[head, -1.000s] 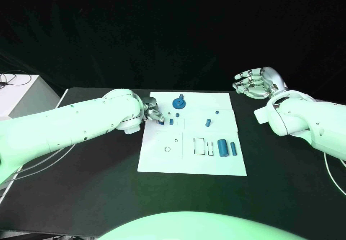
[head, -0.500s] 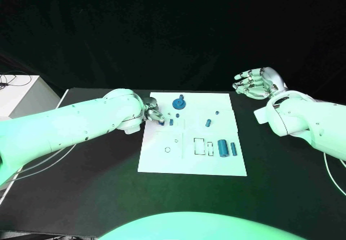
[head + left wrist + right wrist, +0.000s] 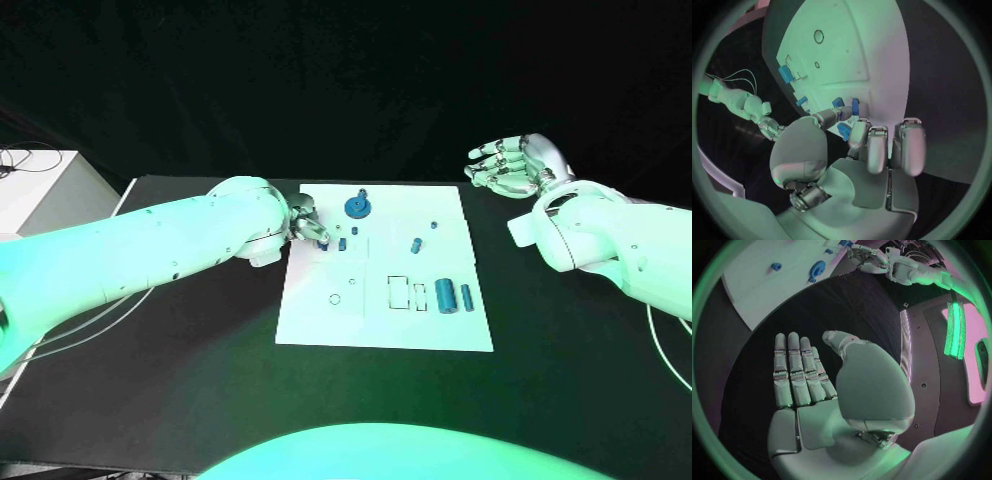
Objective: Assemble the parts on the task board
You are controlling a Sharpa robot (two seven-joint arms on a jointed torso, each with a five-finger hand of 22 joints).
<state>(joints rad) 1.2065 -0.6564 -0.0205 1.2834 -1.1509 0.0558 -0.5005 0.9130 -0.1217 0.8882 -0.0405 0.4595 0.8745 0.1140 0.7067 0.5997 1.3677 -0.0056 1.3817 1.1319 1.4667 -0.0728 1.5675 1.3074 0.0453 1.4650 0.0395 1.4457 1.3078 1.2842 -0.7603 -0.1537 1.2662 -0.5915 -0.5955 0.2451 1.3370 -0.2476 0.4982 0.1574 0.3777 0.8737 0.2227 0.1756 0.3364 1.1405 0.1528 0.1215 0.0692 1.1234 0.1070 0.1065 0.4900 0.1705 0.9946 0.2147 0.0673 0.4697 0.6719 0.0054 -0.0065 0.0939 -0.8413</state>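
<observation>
The white task board (image 3: 378, 322) lies mid-table. My left hand (image 3: 306, 226) hangs over its left edge. In the left wrist view its thumb and curled fingers (image 3: 873, 150) pinch a small blue part (image 3: 844, 131). Two more blue parts (image 3: 855, 106) stand just beyond the fingertips. A blue gear (image 3: 358, 208) sits near the board's far edge. Short blue pegs (image 3: 417, 244) and two blue cylinders (image 3: 446, 295) lie on its right half. My right hand (image 3: 512, 166) is raised beyond the board's far right corner, palm flat, fingers (image 3: 795, 372) straight, holding nothing.
A white box (image 3: 43, 190) with cables stands off the table's left side. Black tabletop surrounds the board on all sides. Outlined slots (image 3: 395, 292) and a small ring (image 3: 335, 298) mark the board's near half.
</observation>
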